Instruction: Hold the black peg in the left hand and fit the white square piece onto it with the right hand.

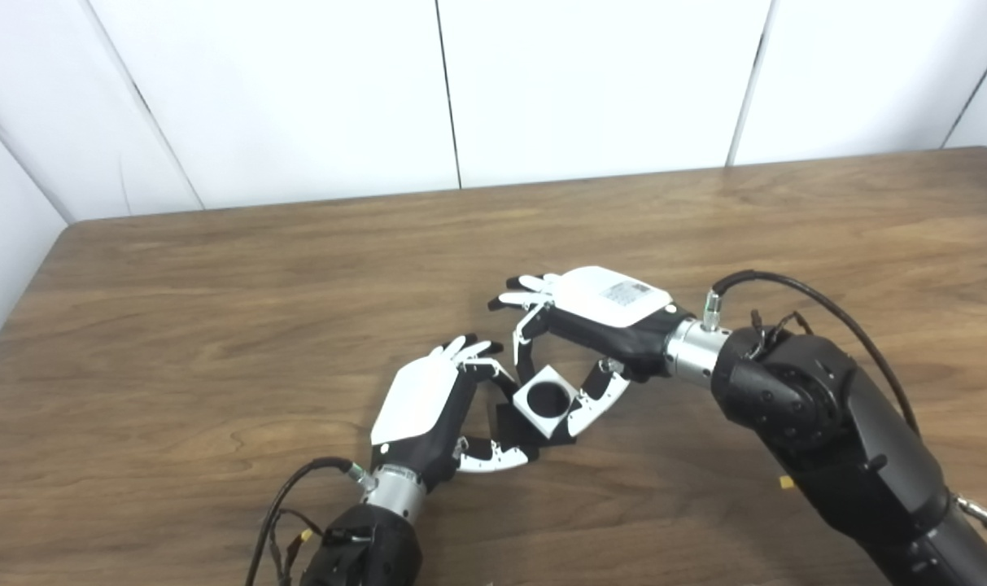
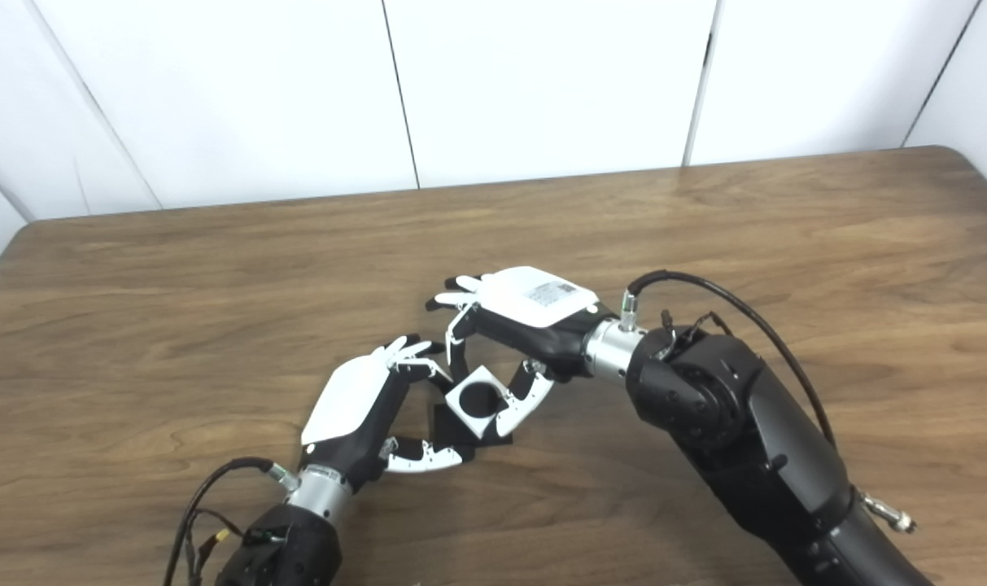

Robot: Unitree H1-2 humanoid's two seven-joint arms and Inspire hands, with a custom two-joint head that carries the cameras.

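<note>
The white square piece (image 1: 548, 401) with a round hole sits over the black peg's base (image 1: 516, 426), low above the wooden table (image 1: 216, 309). My right hand (image 1: 595, 317) is part open around the white piece, fingers on its far corner and thumb on its near right edge. My left hand (image 1: 432, 407) is part open around the black peg, thumb under the base's front edge and fingers at its back left. The peg's shaft is hidden inside the hole. In the right eye view the white piece (image 2: 478, 401) sits between both hands.
The table's back edge meets a white panelled wall (image 1: 460, 81). The table's left edge runs close to a side wall. My right forearm (image 1: 827, 423) crosses the lower right of the table.
</note>
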